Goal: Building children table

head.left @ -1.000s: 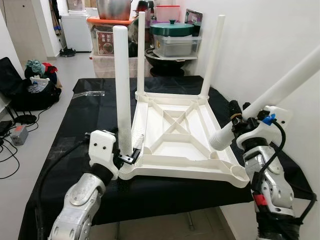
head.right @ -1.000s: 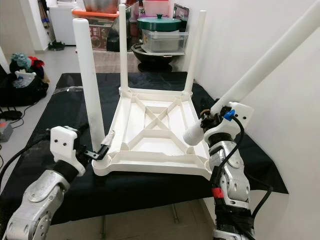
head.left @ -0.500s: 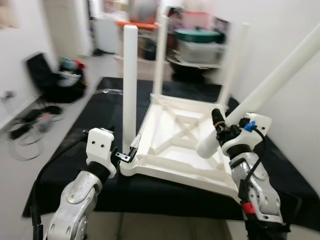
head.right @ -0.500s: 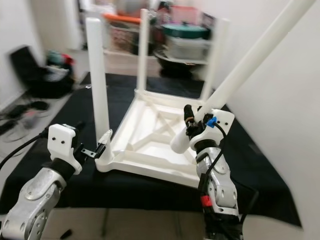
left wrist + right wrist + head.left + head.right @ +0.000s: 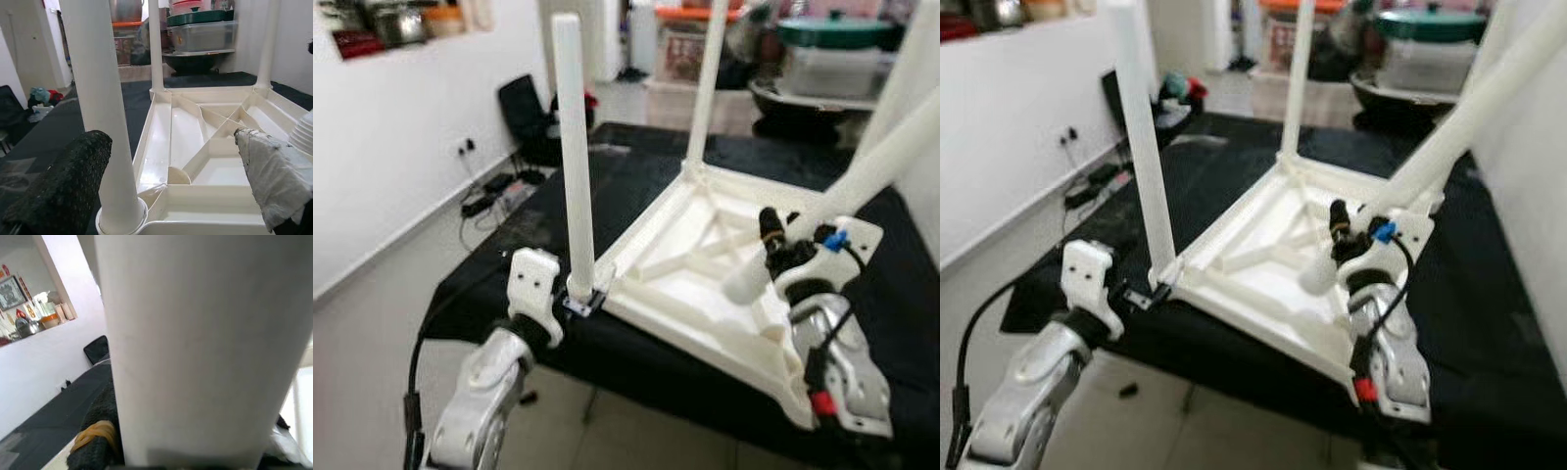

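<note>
- Left eye view: the left hand sits at the near corner of the upturned white tabletop, at the foot of the fitted leg standing just above it.
- In the left wrist view its fingers stand wide, one on each side of that leg's base, with no grip on it.
- Beyond the left hand, the tabletop lies upside down on the black-covered desk, with a far leg upright at its back corner.
- The right hand is clamped on the loose leg, which slants up and away from it; the leg's ribbed end hangs just over the tabletop, short of the near right corner.
- Judgement: the open corner socket lies nearer the robot than the leg's end, so the end could miss it and jam on a rib.
- The leg is steeply tilted; pushed in at that angle it could bind or lever the tabletop along the cloth, the left hand not pinning it.
</note>
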Tool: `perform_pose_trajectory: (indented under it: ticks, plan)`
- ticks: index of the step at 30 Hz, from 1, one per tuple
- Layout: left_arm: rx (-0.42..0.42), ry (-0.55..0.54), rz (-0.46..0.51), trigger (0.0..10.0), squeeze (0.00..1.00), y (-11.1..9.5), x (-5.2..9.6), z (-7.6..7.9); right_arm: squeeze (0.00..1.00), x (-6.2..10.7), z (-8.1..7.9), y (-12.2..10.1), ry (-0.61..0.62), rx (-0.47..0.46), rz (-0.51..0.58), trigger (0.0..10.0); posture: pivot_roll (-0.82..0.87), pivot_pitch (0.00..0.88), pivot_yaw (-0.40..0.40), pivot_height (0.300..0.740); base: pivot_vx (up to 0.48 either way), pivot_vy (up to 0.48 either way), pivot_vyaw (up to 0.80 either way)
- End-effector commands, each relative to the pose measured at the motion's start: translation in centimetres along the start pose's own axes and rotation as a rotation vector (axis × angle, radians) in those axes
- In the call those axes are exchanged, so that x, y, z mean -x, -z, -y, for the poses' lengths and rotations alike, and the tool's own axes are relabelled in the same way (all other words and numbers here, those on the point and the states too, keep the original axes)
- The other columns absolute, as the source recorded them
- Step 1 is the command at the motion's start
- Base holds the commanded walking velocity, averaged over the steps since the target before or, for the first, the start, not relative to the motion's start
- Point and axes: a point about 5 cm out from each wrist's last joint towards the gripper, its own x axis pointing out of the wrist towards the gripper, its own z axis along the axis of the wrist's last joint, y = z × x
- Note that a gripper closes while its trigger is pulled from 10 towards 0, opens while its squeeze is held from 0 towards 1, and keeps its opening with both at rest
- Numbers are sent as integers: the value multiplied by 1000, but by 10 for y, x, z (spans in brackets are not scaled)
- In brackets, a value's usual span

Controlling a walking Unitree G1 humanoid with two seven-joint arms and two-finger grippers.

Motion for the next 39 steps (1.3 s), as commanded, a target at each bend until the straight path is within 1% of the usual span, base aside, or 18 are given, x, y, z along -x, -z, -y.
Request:
perform_pose_trajectory:
  ticks: [1, 4, 5, 11, 12, 14, 17, 18, 23, 24, 29, 30, 32, 33, 35, 36, 37, 39]
  plan:
    - [-5, -13, -15, 10000, 0, 3, -2, -6, 0, 0, 1, -2, 6, 23, 7, 1255, 33, 0, -62, 740, 0, 0, 0]
    - [-9, -21, -16, 10000, 0, 4, -4, -10, 0, 1, 2, -2, 13, 33, 8, 1529, 32, 0, -62, 740, 0, 0, 0]
    - [-11, -24, -16, 10000, 0, 5, -5, -11, 0, 2, 5, -1, 30, 23, 3, 0, 32, 0, -62, 740, 0, 0, -800]
    - [-9, -26, -17, 10000, 0, 5, -7, -12, 0, 5, 9, -1, 52, 6, 0, 0, 24, 0, -58, 740, 0, 0, -800]
    - [-7, -24, -19, 10000, 0, 6, -6, -11, 0, 6, 9, -2, 53, 15, 8, 1216, 22, 0, -58, 740, 0, 0, 0]
    - [-4, -22, -23, 10000, 0, 8, -6, -11, 0, 7, 10, -4, 53, 34, 19, 824, 23, 0, -58, 740, 0, 0, 0]
    - [-4, -22, -24, 10000, 0, 8, -6, -11, 0, 7, 10, -4, 52, 41, 22, 824, 23, 0, -58, 740, 0, 0, 0]
    - [-2, -24, -25, 10000, 0, 9, -6, -12, 0, 7, 9, -3, 53, 35, 16, 0, 22, 0, -58, 740, 0, 0, 0]
    - [3, -33, -26, 10000, 0, 11, -7, -13, 0, 6, 9, -2, 61, 26, 6, 0, 21, 0, -61, 740, 0, 0, -800]
    - [5, -35, -27, 10000, 0, 11, -7, -13, 0, 7, 8, 0, 62, 30, -16, 10000, 17, 0, -61, 740, 0, 0, 0]
    - [9, -38, -28, 10000, 0, 12, -8, -14, 0, 8, 6, 10, 80, 30, -111, 10000, 15, 0, -61, 740, 0, 0, 0]
    - [10, -41, -29, 10000, 0, 13, -8, -14, 0, 7, 5, 17, 134, -24, -209, 10000, 15, 0, -63, 740, 0, 0, 0]
    - [10, -43, -30, 10000, 0, 13, -8, -14, 0, 7, 5, 18, 162, -34, -246, 10000, 15, 0, -63, 740, 0, 0, 0]
    - [10, -45, -30, 10000, 0, 13, -8, -14, 0, 6, 4, 21, 183, -42, -300, 10000, 15, 0, -63, 740, 0, 0, 0]
    - [11, -47, -31, 10000, 0, 14, -8, -14, 0, 4, 2, 20, 169, -47, -316, 10000, 13, 0, -62, 740, 0, 0, 0]
    - [12, -50, -31, 10000, 0, 14, -8, -15, 0, 0, -3, 10, 118, -66, -251, 10000, 10, 0, -64, 740, 0, 0, 0]
    - [23, -57, -33, 10000, 0, 16, -8, -16, 0, -3, -10, -6, 20, -96, -142, 10000, 8, 0, -63, 740, 0, 0, 0]
    - [23, -57, -33, 10000, 0, 16, -8, -16, 0, -3, -10, -6, 20, -96, -142, 10000, 8, 0, -63, 740, 0, 0, 0]
